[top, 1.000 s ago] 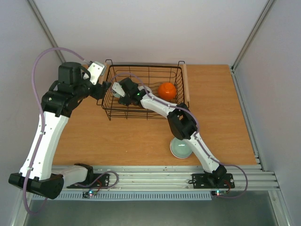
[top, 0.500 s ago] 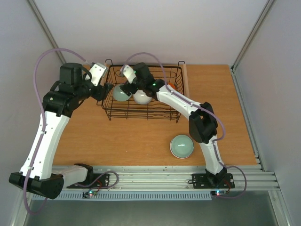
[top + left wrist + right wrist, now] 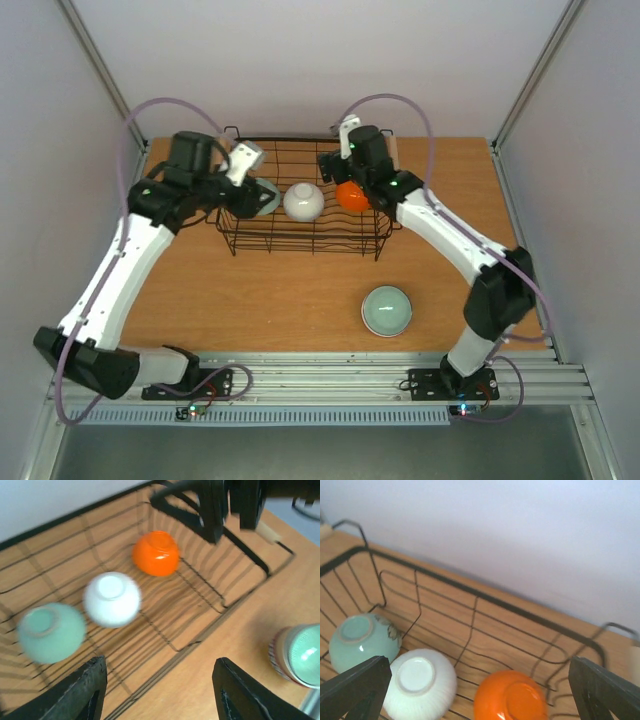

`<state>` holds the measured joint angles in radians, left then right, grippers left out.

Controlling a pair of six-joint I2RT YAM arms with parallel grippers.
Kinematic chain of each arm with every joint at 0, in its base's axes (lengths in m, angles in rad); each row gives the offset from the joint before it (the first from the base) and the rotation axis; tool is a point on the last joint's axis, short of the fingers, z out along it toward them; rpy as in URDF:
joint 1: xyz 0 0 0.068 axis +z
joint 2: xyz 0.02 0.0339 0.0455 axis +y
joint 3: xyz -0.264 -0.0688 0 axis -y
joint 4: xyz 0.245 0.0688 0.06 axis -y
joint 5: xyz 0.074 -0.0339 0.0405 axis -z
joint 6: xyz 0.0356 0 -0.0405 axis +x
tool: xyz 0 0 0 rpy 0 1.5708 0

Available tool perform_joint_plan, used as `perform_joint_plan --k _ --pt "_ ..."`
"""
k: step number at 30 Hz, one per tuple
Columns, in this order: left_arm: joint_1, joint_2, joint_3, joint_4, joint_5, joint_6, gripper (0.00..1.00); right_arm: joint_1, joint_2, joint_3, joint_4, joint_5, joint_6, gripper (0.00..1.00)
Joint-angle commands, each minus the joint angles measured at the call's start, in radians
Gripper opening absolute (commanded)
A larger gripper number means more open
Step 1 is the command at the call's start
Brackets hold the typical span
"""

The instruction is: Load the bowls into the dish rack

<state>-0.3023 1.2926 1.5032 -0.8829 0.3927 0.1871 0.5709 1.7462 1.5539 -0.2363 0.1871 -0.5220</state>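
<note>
The black wire dish rack (image 3: 300, 249) stands at the back of the table. Three bowls lie upside down in it: pale green (image 3: 266, 197), white (image 3: 303, 202) and orange (image 3: 353, 195). A stack of upright bowls (image 3: 386, 311), pale green on top, sits on the table in front of the rack. My left gripper (image 3: 242, 196) is open and empty at the rack's left end. My right gripper (image 3: 336, 170) is open and empty above the rack's back right. The left wrist view shows the green (image 3: 50, 632), white (image 3: 111, 599) and orange (image 3: 155, 553) bowls and the stack (image 3: 297, 655). The right wrist view shows the same three bowls (image 3: 362, 640), (image 3: 420, 682), (image 3: 510, 696).
The rack's light wooden handle (image 3: 393, 175) runs along its right side. Grey walls close in the back and both sides. A metal rail (image 3: 330, 365) lines the near edge. Bare wood (image 3: 460, 220) lies right of the rack.
My right gripper has drawn back from the rack's left part to its back right, leaving the green and white bowls in the rack. My left arm has swung right towards the rack's left end.
</note>
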Motion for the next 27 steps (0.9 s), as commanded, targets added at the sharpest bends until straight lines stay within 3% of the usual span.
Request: perform_joint_plan --k 1,8,15,27 --pt "-0.173 0.091 0.058 -0.002 -0.034 0.000 0.58 -0.012 -0.179 -0.060 -0.056 0.139 0.129 0.99" --pt "-0.472 0.273 0.127 -0.048 -0.153 0.069 0.57 -0.017 -0.420 -0.164 -0.200 0.210 0.193 0.98" --pt "-0.660 0.384 0.155 -0.047 -0.195 0.095 0.51 -0.019 -0.687 -0.338 -0.262 0.272 0.243 0.96" --pt "-0.824 0.562 0.231 -0.042 -0.226 0.085 0.50 -0.019 -0.898 -0.456 -0.337 0.265 0.278 0.96"
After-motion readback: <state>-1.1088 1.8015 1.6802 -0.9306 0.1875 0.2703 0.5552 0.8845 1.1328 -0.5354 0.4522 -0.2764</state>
